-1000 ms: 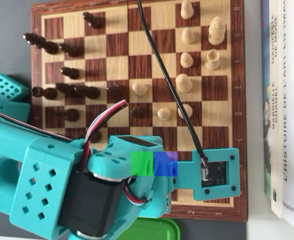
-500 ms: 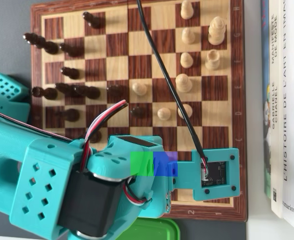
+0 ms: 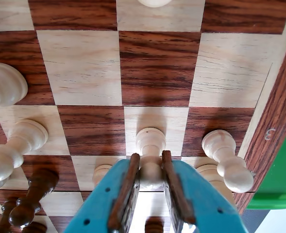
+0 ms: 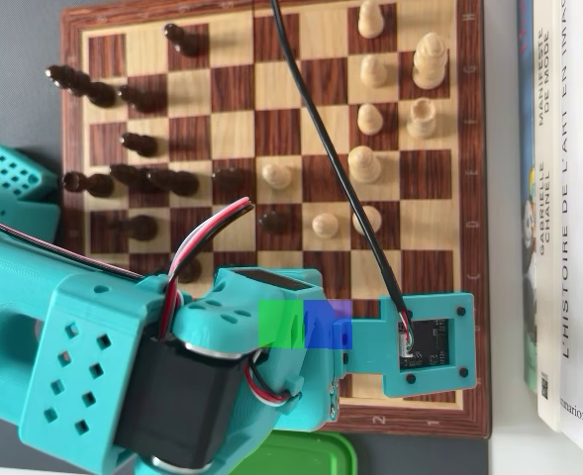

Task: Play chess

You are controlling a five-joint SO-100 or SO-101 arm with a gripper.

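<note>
Gripper (image 3: 150,160) clamped on a white pawn (image 3: 150,145), one finger (image 3: 129,184) on its left flank and the other on its right in the wrist view, head pinched between the pads, base pointing away toward the far squares. Pawn's long axis in line with the fingers, running straight ahead of the wrist, so any lift should follow that axis and not sideways. Pawn standing on the board (image 3: 155,68) near its right edge, on a light square as seen here; whether the base touches the wood cannot be told. Second white piece (image 3: 226,158) just beside on the right, a third (image 3: 16,145) well to the left, dark pieces (image 3: 33,194) at lower left. Open squares lie ahead. In the overhead view, arm (image 4: 172,366) hides the grasp; green lid (image 4: 301,455) near the bottom edge. Likely risk: brushing the right neighbour on the way up.
</note>
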